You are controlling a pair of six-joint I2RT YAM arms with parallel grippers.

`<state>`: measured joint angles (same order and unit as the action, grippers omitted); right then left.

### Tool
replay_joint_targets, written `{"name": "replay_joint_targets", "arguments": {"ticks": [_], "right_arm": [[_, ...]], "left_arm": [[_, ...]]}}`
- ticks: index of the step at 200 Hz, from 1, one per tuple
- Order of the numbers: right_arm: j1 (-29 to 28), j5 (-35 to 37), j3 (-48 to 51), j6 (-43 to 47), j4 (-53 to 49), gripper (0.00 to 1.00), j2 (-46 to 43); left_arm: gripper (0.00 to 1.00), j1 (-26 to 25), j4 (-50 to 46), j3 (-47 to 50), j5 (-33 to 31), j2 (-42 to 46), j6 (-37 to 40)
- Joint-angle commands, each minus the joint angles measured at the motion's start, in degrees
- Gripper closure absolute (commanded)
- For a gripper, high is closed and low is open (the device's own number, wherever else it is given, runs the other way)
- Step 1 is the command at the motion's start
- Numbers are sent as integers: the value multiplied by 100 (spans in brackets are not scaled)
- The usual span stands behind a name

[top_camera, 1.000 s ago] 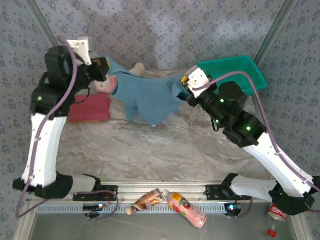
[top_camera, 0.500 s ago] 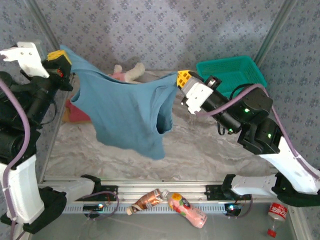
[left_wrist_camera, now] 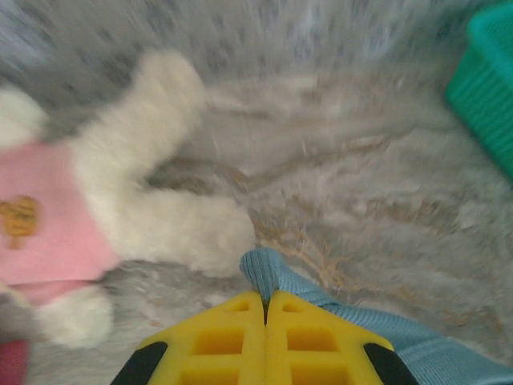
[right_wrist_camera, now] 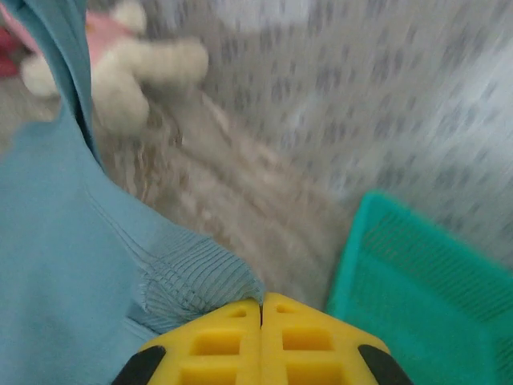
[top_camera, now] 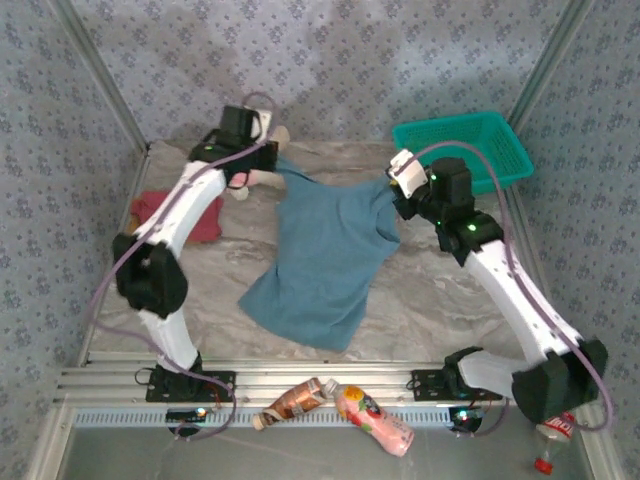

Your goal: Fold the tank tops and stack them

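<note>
While my left gripper (left_wrist_camera: 265, 298) is pinched tight on one shoulder strap of the dusty blue tank top (left_wrist_camera: 271, 273), the ribbed loop of cloth poking out just past my closed yellow tips, my right gripper (right_wrist_camera: 261, 306) is clamped the same way on a bunched ribbed edge of the same top, with the blue cloth spreading away to the left of my wrist view. From above, I hold the two upper corners of the top toward the far side of the table (top_camera: 440, 300). My left gripper (top_camera: 270, 162) is a little left of centre and my right gripper (top_camera: 393, 192) further right. The body of the top (top_camera: 325, 260) runs from them toward the near edge, with its hem lying skewed to the left on the marbled surface. Just beyond my left gripper lies the white plush doll (left_wrist_camera: 128, 216) in pink. The teal basket (top_camera: 470, 128) stands at the far right corner, near my right gripper. The dark red tank top (top_camera: 205, 222) lies crumpled at the left side, partly behind my left arm and apart from the blue one.
</note>
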<state>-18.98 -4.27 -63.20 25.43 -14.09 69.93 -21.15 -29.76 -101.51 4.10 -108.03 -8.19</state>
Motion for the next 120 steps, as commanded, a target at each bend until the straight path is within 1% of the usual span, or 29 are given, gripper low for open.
{"name": "replay_joint_targets", "arguments": {"ticks": [1, 7, 18, 23, 29, 34, 41, 56, 64, 71, 79, 86, 96, 106, 120], "right_arm": [[274, -136, 222, -756, 851, 94, 695], [336, 79, 148, -818, 915, 90, 974], [391, 472, -90, -871, 758, 86, 1451], [415, 679, -207, -898, 737, 83, 1612], [418, 900, -344, -945, 671, 77, 1806], [411, 1152, -458, -1010, 570, 75, 1964], [411, 1389, -830, -1171, 348, 74, 2128], [422, 1700, -1081, -1353, 120, 72, 2264], [423, 1887, -1233, -1380, -60, 69, 2307], [423, 1844, -1422, -1444, -397, 65, 2331], [432, 1629, -1526, -1534, -683, 64, 2272], [429, 1452, -1458, -1618, -689, 64, 2151], [394, 897, -1211, -1758, -631, 61, 1900], [335, 382, -912, -1954, -647, 55, 1678], [191, -43, -449, -2375, -675, 50, 1396]], "left_arm": [[99, -137, 435, -773, 43, -786, -63], [95, -173, 362, -1136, -38, -1132, -76], [83, -212, 144, -1808, -58, -1742, -135], [76, -225, 26, -2083, -11, -1989, -179], [63, -265, -106, -2442, -32, -2256, -179], [56, -311, -211, -2698, -102, -2442, -161], [50, -346, -346, -3008, -115, -2624, -131], [42, -414, -505, -3400, -93, -2801, -125], [39, -417, -611, -3516, -49, -2798, -122], [38, -404, -806, -3616, -20, -2774, -131], [38, -386, -1145, -3692, 36, -2708, -157], [37, -382, -1468, -3709, 114, -2616, -202], [37, -390, -1998, -3634, 193, -2431, -248], [37, -420, -2360, -3117, 282, -2038, -356], [36, -497, -2176, -1749, 357, -1169, -562]]}}
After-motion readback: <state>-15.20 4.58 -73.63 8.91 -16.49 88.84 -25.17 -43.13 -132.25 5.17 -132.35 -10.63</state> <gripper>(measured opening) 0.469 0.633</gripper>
